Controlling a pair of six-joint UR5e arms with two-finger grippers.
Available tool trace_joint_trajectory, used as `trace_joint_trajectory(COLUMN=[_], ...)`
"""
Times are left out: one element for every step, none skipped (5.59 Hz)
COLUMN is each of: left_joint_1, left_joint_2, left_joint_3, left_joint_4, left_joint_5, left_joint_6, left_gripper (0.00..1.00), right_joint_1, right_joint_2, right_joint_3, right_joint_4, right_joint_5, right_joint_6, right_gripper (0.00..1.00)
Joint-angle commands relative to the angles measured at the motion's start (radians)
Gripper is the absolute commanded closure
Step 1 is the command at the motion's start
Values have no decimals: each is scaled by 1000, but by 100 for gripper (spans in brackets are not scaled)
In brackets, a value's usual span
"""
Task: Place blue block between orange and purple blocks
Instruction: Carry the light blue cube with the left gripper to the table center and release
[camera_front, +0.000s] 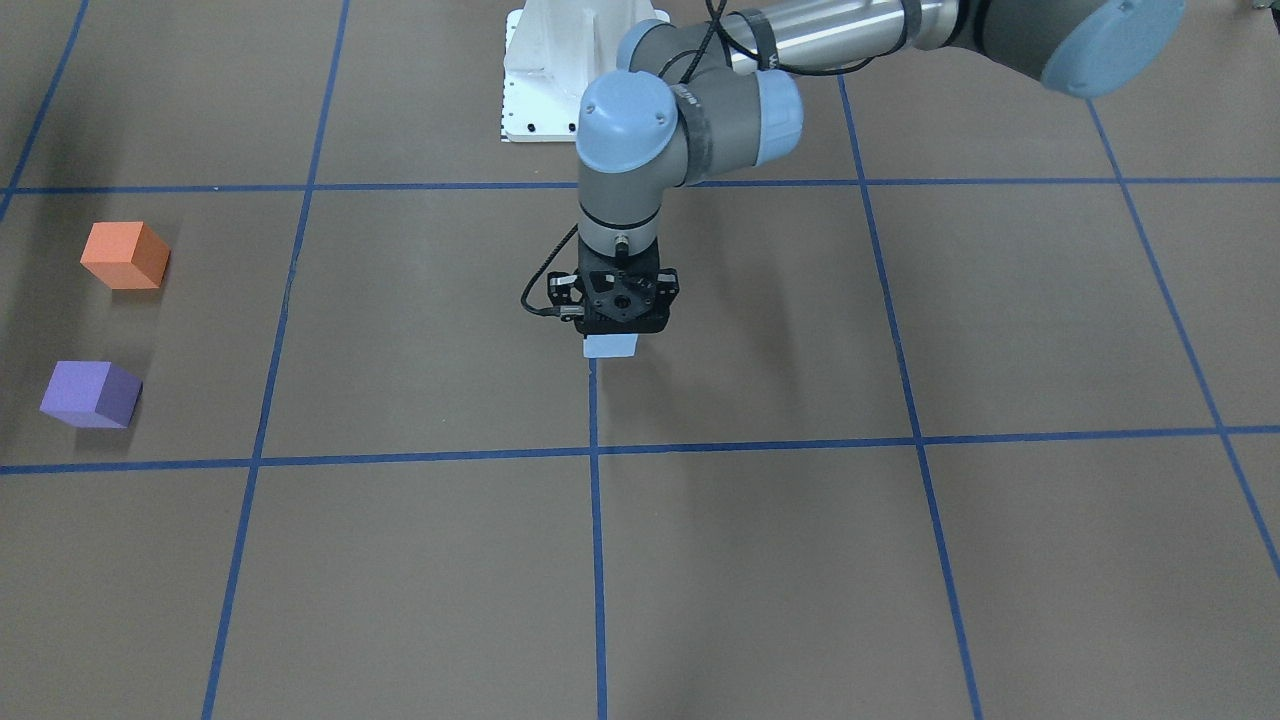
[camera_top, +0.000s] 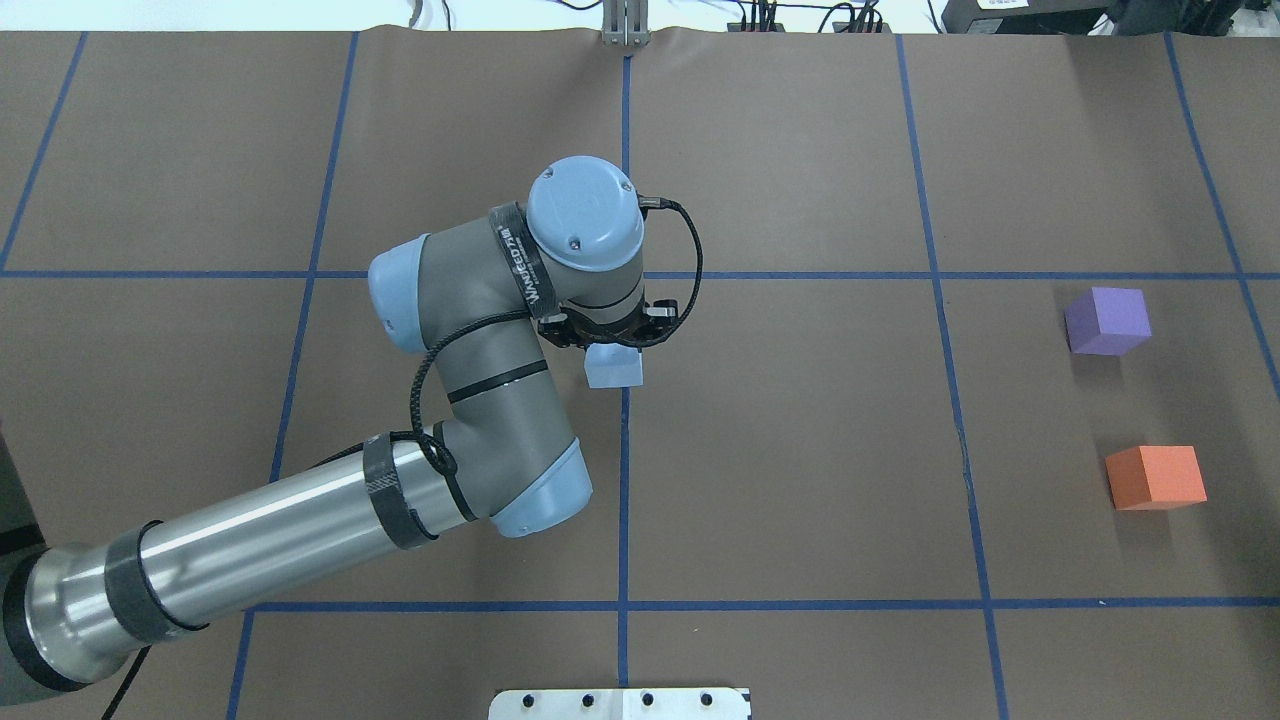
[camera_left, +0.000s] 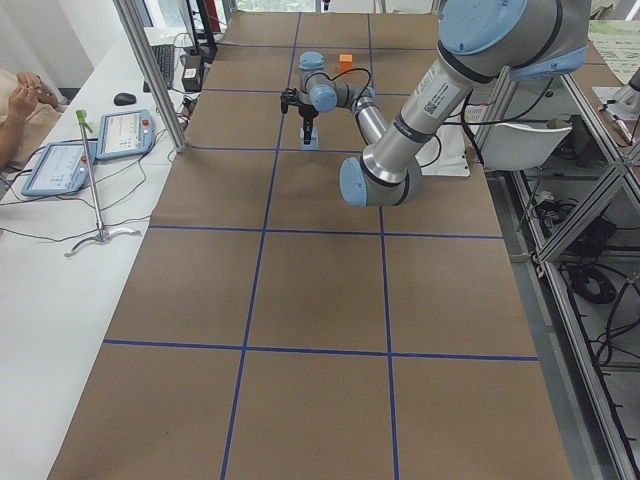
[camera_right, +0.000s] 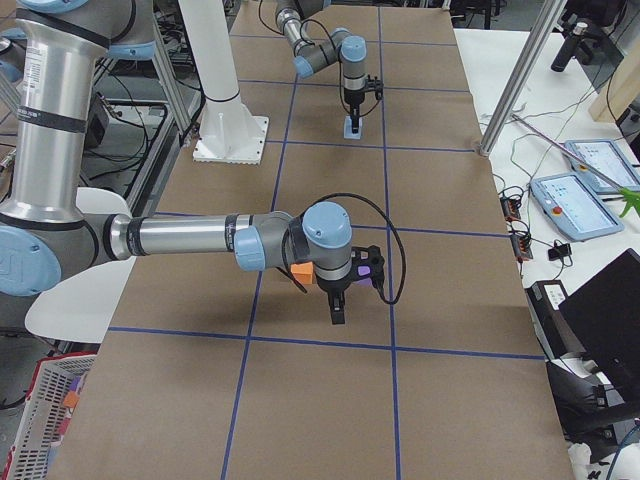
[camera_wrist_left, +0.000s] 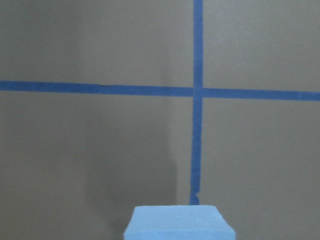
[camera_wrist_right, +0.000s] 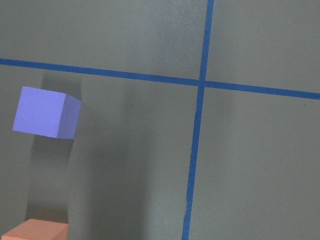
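Observation:
The light blue block (camera_top: 613, 368) is held above the table's middle over a blue tape line, in my left gripper (camera_top: 610, 345). The gripper points straight down and looks shut on the block; its fingers are hidden under the wrist. The block also shows in the front view (camera_front: 610, 347) and at the bottom edge of the left wrist view (camera_wrist_left: 178, 223). The purple block (camera_top: 1107, 321) and the orange block (camera_top: 1155, 477) stand apart at the right side, with a gap between them. My right gripper (camera_right: 338, 310) hovers near them; I cannot tell if it is open.
Blue tape lines (camera_top: 624, 480) divide the brown table into squares. A white mounting plate (camera_top: 620, 703) lies at the near edge. The right arm (camera_right: 190, 240) reaches well above the table near the orange and purple blocks.

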Motion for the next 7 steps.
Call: trace_joint_trajectory(left_joint_1=[38,61,49,0,-90,-223,-318], left_joint_2=[-14,-15,-18,-17,-11,-9,32], left_joint_3=[55,54,31,-40,-90,-96,-95], left_joint_4=[-14,-13,-13,6,60,82,84], left_joint_5=[47,103,101,96,-6,-145,-218], left_joint_6=[-6,-2,12,112,235,403,552], left_gripper=[6,0,0,0,1,1,1], right_joint_1=[0,0,0,-5,-15,-55,-143], right_joint_2=[0,0,6,8,3,41,178], right_joint_3=[-2,3,6,27,37,40,46], right_joint_4=[-2,0,2,84,218,304,308], right_joint_5=[3,3,6,66,179,233,239], right_joint_6=[0,0,3,12,8,97,329], right_gripper=[0,0,0,0,0,0,0])
